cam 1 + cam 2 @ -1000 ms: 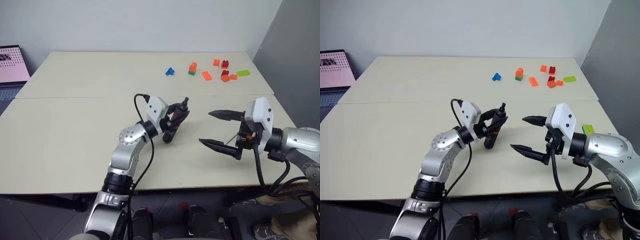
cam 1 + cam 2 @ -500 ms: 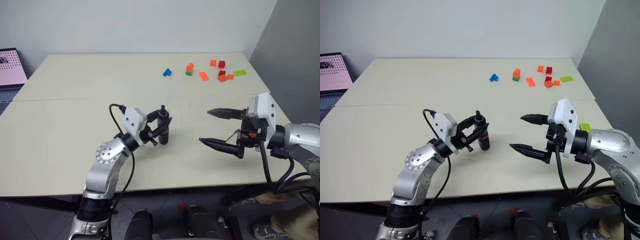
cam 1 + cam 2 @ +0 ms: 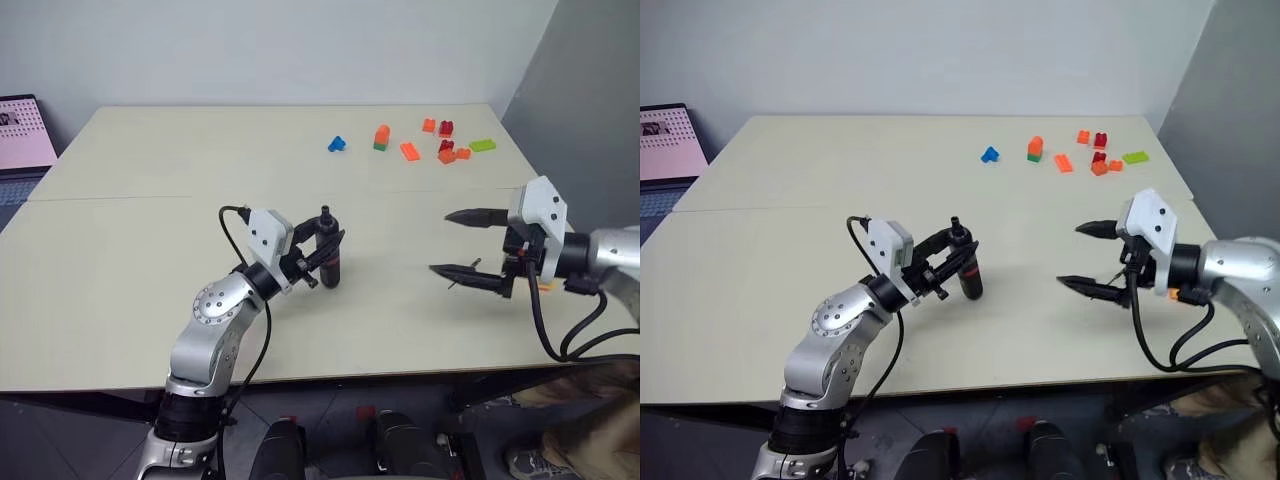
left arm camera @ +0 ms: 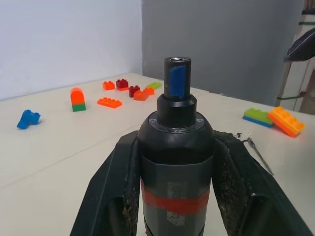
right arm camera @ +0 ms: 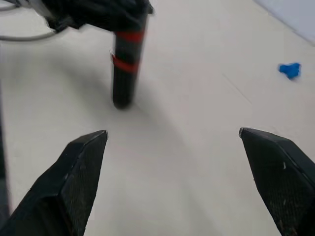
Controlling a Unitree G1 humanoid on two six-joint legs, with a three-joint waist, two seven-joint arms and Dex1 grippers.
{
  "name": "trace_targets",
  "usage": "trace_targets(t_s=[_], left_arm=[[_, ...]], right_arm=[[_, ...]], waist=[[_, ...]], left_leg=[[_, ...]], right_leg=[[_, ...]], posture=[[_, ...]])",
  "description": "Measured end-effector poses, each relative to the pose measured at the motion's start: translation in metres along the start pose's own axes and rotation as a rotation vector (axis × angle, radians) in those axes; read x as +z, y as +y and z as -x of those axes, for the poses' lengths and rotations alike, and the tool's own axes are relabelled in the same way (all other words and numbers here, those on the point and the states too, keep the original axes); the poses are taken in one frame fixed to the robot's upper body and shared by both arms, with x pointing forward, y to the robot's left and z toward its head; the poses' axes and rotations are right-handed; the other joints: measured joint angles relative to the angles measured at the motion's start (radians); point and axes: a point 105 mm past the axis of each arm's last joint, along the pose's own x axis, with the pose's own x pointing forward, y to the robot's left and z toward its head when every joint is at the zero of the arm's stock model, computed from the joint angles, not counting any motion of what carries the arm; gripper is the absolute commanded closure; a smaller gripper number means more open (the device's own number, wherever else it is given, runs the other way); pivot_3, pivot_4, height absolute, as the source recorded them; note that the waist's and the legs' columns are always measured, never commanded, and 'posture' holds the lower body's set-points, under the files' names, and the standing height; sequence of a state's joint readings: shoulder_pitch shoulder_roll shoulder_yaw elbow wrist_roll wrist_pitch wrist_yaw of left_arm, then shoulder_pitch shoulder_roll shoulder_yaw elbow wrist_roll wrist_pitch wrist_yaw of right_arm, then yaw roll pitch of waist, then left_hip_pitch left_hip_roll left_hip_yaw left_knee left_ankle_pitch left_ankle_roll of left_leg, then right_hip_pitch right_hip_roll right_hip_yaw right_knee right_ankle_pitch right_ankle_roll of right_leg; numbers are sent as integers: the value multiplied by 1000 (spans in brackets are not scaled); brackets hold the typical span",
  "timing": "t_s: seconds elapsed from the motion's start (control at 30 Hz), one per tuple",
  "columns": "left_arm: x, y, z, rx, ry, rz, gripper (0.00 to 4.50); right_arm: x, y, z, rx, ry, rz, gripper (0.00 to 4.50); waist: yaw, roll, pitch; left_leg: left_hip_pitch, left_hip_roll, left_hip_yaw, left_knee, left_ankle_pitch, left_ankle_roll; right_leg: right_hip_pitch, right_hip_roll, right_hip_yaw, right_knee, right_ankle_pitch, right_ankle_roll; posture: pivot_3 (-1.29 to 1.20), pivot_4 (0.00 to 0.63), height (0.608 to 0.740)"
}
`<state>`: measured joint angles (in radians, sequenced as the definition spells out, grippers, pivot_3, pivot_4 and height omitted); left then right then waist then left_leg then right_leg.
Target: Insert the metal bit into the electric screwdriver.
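Observation:
My left gripper (image 3: 326, 248) is shut on the electric screwdriver (image 3: 329, 258), a black pen-shaped tool with a red band. It holds the tool nearly upright over the middle of the table, with the bluish tip (image 4: 175, 79) on top. To its right, my right gripper (image 3: 440, 241) hangs open above the table with nothing between its fingers, pointing toward the screwdriver (image 5: 125, 69). The metal bit (image 4: 260, 157), a thin dark rod, lies flat on the table beneath the right gripper.
Several coloured bricks (image 3: 440, 148) and a blue one (image 3: 337, 144) lie at the back right. A green and an orange brick (image 4: 271, 118) sit by the table's right edge near the bit. A laptop (image 3: 22, 130) stands at the far left.
My right gripper has swung to the right, away from the screwdriver, still open. The left gripper has drawn back leftward a little, and the screwdriver now stands more upright.

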<state>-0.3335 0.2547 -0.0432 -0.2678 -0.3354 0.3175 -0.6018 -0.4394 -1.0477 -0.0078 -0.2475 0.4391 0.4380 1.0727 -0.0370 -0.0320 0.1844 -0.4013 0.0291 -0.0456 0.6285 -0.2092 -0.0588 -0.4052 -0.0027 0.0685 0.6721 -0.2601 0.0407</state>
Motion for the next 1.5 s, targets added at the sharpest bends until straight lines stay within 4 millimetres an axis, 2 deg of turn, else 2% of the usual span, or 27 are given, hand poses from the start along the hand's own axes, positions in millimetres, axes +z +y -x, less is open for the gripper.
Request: trace_targets(t_s=[0.03, 0.17, 0.27, 0.43, 0.5, 0.7, 0.87, 0.97, 1.1, 1.27, 1.5], left_arm=[[8, -4, -7, -25, -27, -13, 2856], [19, -14, -16, -75, -77, -33, 2856], [14, -18, -17, -91, -69, -42, 2856], [-15, -19, -8, -65, 6, -33, 2856], [-15, -20, -8, -63, 4, -38, 2856], [-15, -21, -5, -46, 4, -41, 2857], [-15, -22, -5, -34, 5, -48, 2857], [-15, -23, -3, -28, 6, -52, 2857], [-16, -22, -2, -12, 9, -56, 2857], [-17, -20, -1, 6, 17, -59, 2857], [-18, -18, 1, 22, 20, -63, 2857]], right_arm=[[-14, -6, 2, 20, 76, 54, 0], [-33, -17, -3, 91, 144, 165, 0], [-42, -25, -10, 134, 160, 229, 0], [-72, -32, -12, 322, 341, 370, 0], [-85, -35, -11, 385, 435, 404, 0], [-101, -36, -29, 544, 545, 505, 0], [-104, -36, -41, 583, 574, 535, 0], [-108, -36, -44, 590, 597, 546, 501], [-110, -37, -50, 611, 641, 588, 1391], [-111, -38, -56, 617, 662, 627, 2783], [-108, -38, -65, 585, 630, 653, 4468]], waist=[[1, 0, 1], [-5, 0, 1], [-14, 1, 1], [-17, 2, 3], [-18, 4, 3], [-20, 4, 4], [-19, 4, 4], [-19, 4, 4], [-22, 5, 4], [-27, 4, 4], [-47, 4, 4]], left_leg=[[0, 0, 0, 0, 0, 0], [0, 0, 2, -1, 0, 0], [0, 0, 2, -2, 0, 0], [0, 0, 2, -2, 0, 0], [0, 0, 4, -2, 0, 0], [0, 0, 4, -3, 0, 0], [0, 0, 4, -3, 0, 0], [1, 0, 3, -3, 0, 0], [1, 0, 4, -2, 0, 0], [3, 1, 4, -1, 0, 0], [8, 1, 3, -1, 0, 0]], right_leg=[[0, 0, 0, -1, 0, 0], [0, 0, 1, -2, 3, 6], [0, 0, 1, -3, 3, 6], [0, 0, 2, -4, 4, 6], [1, -1, 3, -6, 5, 6], [1, -1, 3, -6, 5, 6], [1, -1, 3, -6, 7, 3], [1, -1, 3, -6, 8, 1], [1, -1, 3, -6, 8, 1], [3, 0, 3, -6, 10, 4], [9, 0, 3, -7, 8, 1]], posture=[[0, 150, 740], [0, 150, 740], [0, 150, 740], [0, 150, 740], [0, 150, 740], [0, 150, 740], [0, 150, 740], [0, 150, 740], [0, 150, 740], [0, 150, 740], [0, 150, 740]])
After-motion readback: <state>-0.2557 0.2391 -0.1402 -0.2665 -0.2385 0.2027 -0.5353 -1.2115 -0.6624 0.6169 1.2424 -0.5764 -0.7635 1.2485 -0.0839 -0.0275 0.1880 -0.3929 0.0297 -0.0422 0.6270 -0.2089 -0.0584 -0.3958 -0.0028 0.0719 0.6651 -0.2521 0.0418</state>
